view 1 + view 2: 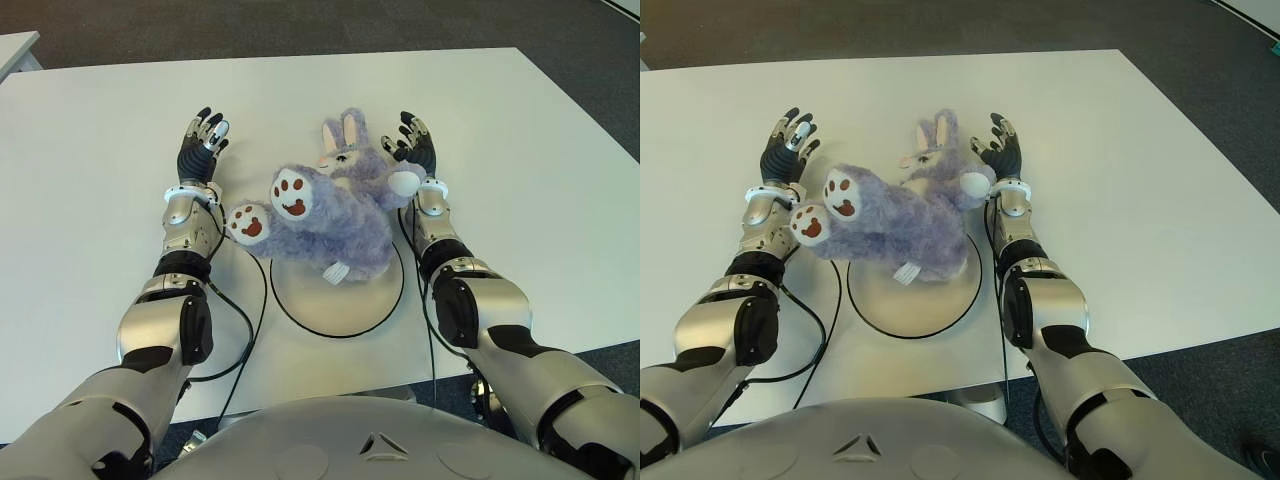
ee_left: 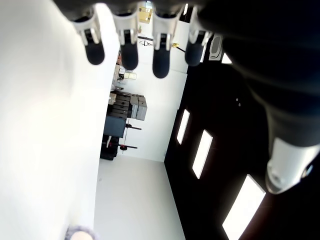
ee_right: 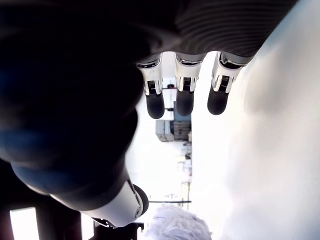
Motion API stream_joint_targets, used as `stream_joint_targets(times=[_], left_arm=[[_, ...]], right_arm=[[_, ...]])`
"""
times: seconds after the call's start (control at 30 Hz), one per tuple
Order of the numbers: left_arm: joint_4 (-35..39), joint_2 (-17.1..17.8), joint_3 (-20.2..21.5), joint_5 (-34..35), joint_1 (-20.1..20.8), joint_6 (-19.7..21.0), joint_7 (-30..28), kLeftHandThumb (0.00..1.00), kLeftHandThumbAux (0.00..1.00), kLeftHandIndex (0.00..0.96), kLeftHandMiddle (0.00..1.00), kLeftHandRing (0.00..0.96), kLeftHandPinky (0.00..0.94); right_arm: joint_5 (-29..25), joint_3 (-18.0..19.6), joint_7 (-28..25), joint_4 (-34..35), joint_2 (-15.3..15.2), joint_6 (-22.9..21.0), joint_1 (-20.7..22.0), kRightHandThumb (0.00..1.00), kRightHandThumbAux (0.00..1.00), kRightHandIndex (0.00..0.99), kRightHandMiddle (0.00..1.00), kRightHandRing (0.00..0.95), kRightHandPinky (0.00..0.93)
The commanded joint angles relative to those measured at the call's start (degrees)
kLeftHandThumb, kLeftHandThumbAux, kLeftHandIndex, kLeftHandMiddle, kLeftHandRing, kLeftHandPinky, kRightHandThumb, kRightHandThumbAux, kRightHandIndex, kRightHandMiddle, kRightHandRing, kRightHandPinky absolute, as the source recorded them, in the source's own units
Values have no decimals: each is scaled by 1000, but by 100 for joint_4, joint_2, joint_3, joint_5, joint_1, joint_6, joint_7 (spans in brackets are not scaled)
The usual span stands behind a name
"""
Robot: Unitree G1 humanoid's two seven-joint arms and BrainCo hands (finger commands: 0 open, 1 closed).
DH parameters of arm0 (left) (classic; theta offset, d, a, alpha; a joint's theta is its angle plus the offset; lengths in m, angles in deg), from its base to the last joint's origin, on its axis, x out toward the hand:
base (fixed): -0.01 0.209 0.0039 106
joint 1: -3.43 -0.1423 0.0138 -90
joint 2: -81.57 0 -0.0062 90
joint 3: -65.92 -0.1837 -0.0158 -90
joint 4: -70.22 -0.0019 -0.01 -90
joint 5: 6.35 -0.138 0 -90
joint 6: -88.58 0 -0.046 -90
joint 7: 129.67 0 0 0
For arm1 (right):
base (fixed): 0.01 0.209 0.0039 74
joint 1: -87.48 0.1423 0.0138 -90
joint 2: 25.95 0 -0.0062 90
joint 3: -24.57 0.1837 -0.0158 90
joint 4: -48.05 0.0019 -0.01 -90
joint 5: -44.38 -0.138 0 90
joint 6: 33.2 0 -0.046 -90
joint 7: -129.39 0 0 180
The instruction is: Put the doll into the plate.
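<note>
Doll hiding plate — both hands flanking, fingers spread, empty

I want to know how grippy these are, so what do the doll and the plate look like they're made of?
The doll looks like soft plush: fuzzy purple pile, with smoother white paws bearing brown pads. The plate looks hard and smooth, matte white with a thin dark rim; plastic or ceramic, I cannot tell which. The doll lies partly over the plate, between the open left hand and open right hand.

fluffy plush doll; smooth matt table; glossy metal arms.
</note>
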Motion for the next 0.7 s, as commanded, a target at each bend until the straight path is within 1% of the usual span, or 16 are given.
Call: stream_joint_targets(times=[0.03,0.33,0.7], left_arm=[[-212,-37,45,39,-174,139,9,0,631,112,143,96,61],[-231,-5,4,-13,-179,108,27,0,629,106,137,87,45],[-253,8,-28,-33,-174,95,49,0,628,109,139,90,66]], right_arm=[[-53,3,-6,-309,108,-227,-556,446,900,147,94,61,85],[-44,-10,15,-308,115,-226,-558,451,902,146,97,65,90],[-56,-1,7,-307,117,-224,-558,455,908,137,99,68,92]])
